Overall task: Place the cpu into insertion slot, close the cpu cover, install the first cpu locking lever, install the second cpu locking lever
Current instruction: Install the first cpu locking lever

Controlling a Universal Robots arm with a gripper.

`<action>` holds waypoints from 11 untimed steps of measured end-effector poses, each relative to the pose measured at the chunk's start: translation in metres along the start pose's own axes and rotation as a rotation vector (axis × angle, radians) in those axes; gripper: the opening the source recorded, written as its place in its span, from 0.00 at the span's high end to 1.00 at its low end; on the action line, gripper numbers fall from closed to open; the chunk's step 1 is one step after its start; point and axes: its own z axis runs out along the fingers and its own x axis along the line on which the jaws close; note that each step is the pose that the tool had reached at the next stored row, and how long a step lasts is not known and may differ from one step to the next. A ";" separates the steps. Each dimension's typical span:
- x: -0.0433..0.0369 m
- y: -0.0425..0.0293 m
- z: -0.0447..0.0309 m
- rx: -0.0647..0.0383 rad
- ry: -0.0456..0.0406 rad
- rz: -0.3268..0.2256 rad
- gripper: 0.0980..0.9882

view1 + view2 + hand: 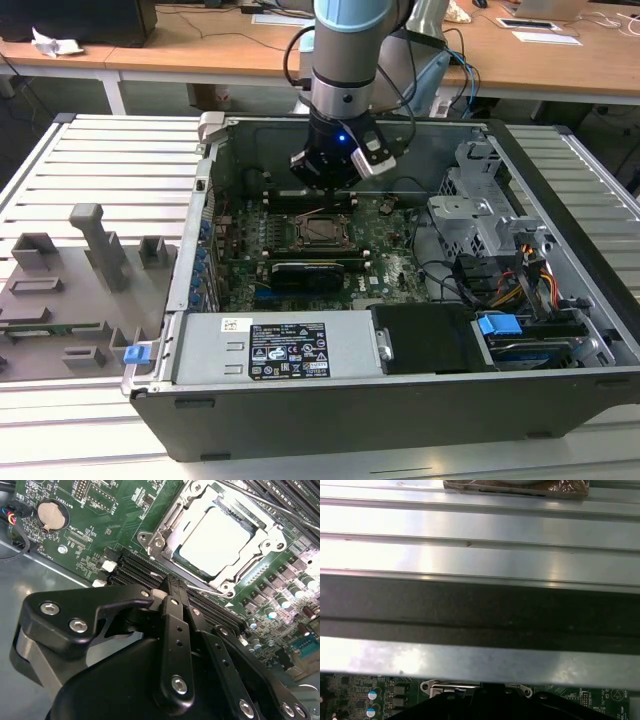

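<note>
Where hand [170,582] hovers, cpu [217,539] beyond.

An open computer case [400,330] lies on the counter [100,180]. Inside it, on the motherboard [380,250], the cpu [215,541] sits in the insertion slot [165,540] — the cpu cover [260,527] lies closed around it. The pincer [328,188] hangs just behind the slot.

slatted metal table [100,160], open computer case [330,400], grey fixture blocks [95,245]
</note>
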 end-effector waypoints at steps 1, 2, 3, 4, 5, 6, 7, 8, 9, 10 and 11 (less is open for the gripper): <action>-0.0003 0.0000 0.0000 0.000 0.0000 0.000 0.99; -0.0007 0.0000 0.0000 0.000 0.0000 0.000 0.99; -0.0010 -0.0001 0.0001 0.000 0.0000 0.000 0.99; -0.0011 0.0000 0.0001 0.000 0.0001 0.000 0.99; -0.0011 0.0000 0.0002 0.000 0.0000 0.000 0.99; -0.0012 0.0000 0.0004 0.000 0.0000 0.000 0.99; -0.0012 -0.0001 0.0008 0.000 -0.0001 0.000 0.99; -0.0013 -0.0001 0.0014 0.000 -0.0001 0.000 0.99; -0.0013 -0.0002 0.0020 0.000 0.0000 0.000 0.99; -0.0016 -0.0003 0.0029 0.000 0.0000 0.000 0.99; -0.0018 -0.0004 0.0037 0.000 0.0001 0.000 0.99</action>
